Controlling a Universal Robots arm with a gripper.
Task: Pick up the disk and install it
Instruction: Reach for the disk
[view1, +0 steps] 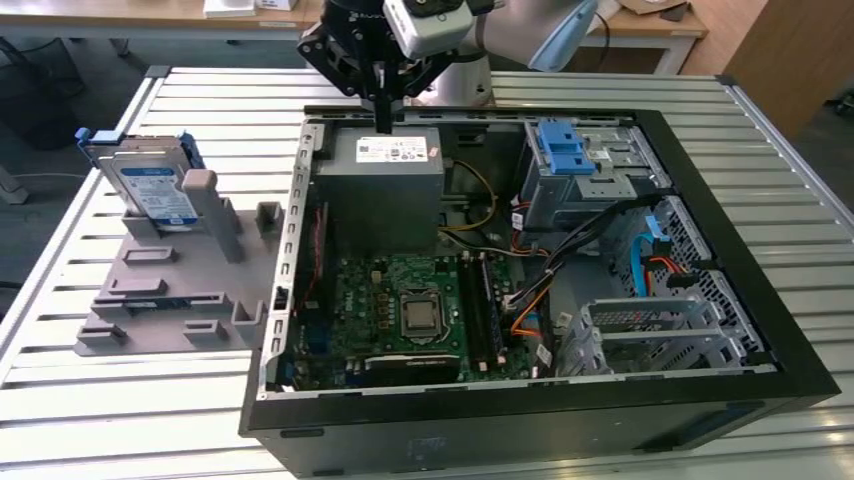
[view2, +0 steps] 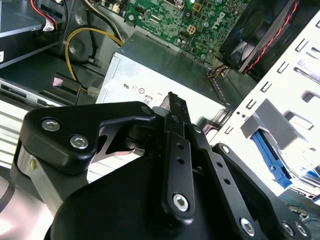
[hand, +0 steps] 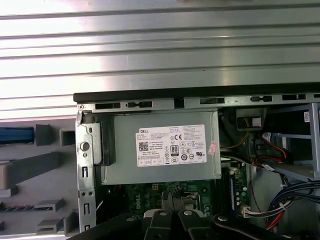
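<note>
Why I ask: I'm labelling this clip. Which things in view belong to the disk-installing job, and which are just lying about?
Job: the disk, standing in the grey holder; the gripper, empty, near the power supply box; the blue-latched drive cage; the open computer case.
Lying about: the power supply box; the motherboard; the cables; the slatted table.

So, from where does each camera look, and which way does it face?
Exterior view: high, off the arm, looking down into the open computer case; the arm and gripper show above the power supply; the disk stands at the exterior view's left.
First wrist view: on the arm, facing down onto the power supply; the gripper shows.
Second wrist view: close behind the gripper, facing along it to the power supply.
Shared: all three show gripper and power supply.
</note>
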